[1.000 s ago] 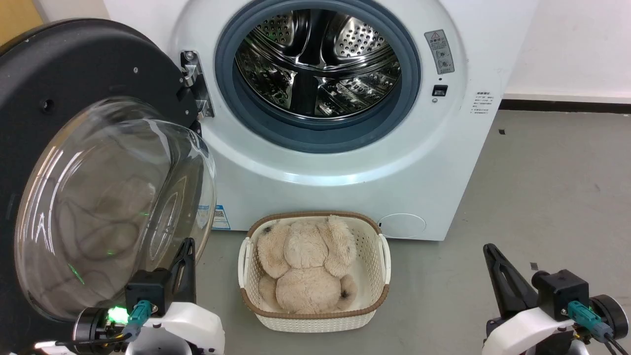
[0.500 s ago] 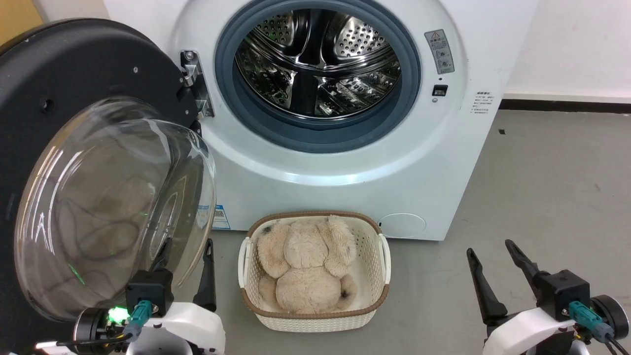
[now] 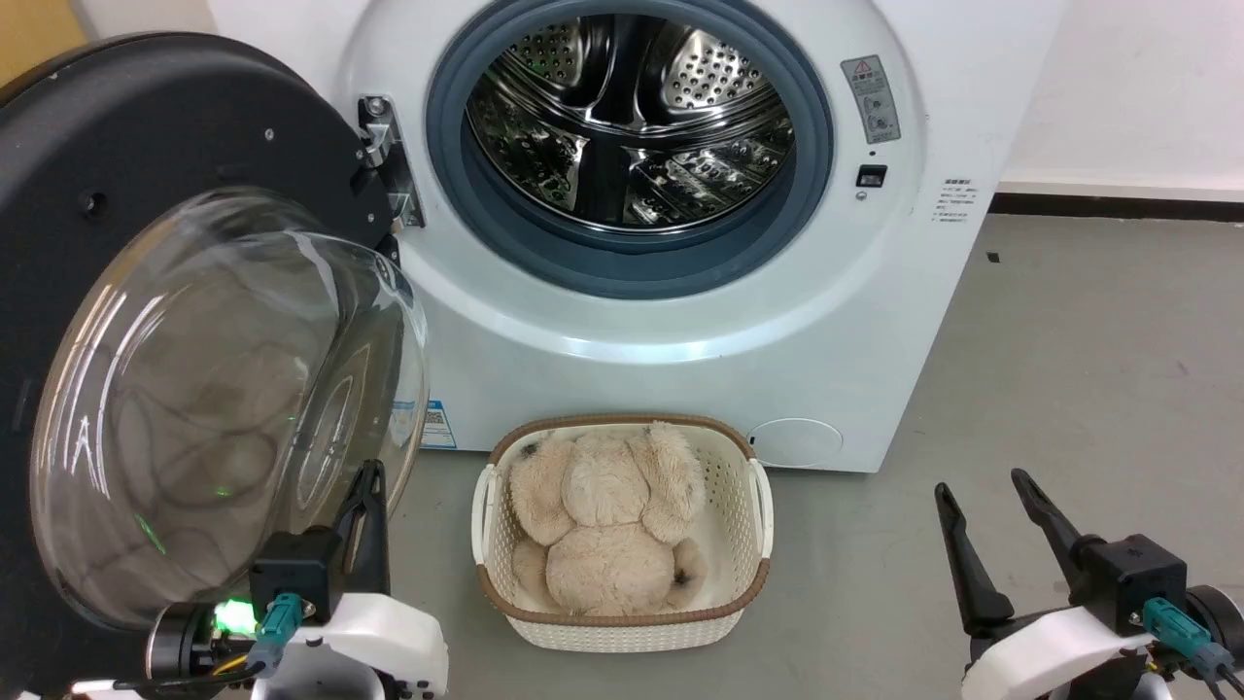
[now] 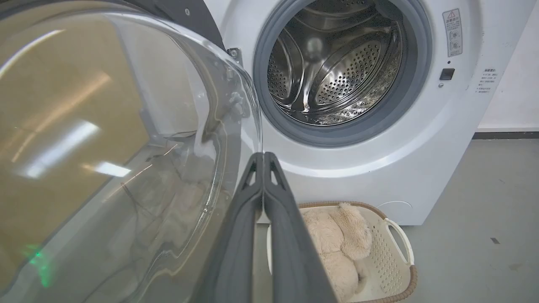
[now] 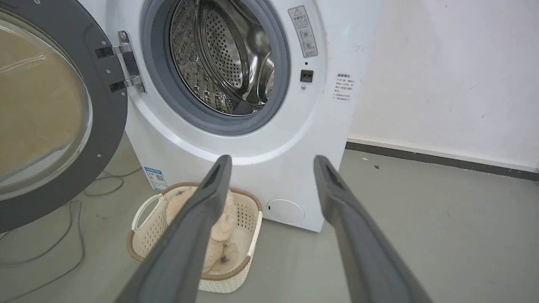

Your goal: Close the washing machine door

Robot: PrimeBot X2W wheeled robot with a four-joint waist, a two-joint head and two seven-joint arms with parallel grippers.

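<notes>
One washing machine (image 3: 680, 331), one door (image 3: 146, 117), one basket (image 3: 622, 637), one plush toy (image 3: 603, 515).

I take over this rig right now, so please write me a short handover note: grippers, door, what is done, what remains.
Left gripper: shut, empty, tips beside the bulging glass of the large round black door.
Right gripper: open, empty, low on the right.
Door: wide open, swung left of the big white front-loading washing machine.
White woven basket stands before the machine.
Done: nothing yet. Left: push the door shut.

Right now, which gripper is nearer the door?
Left. The left gripper sits beside the door, at its glass bowl's lower edge; the right gripper is well off, beyond the basket.
</notes>
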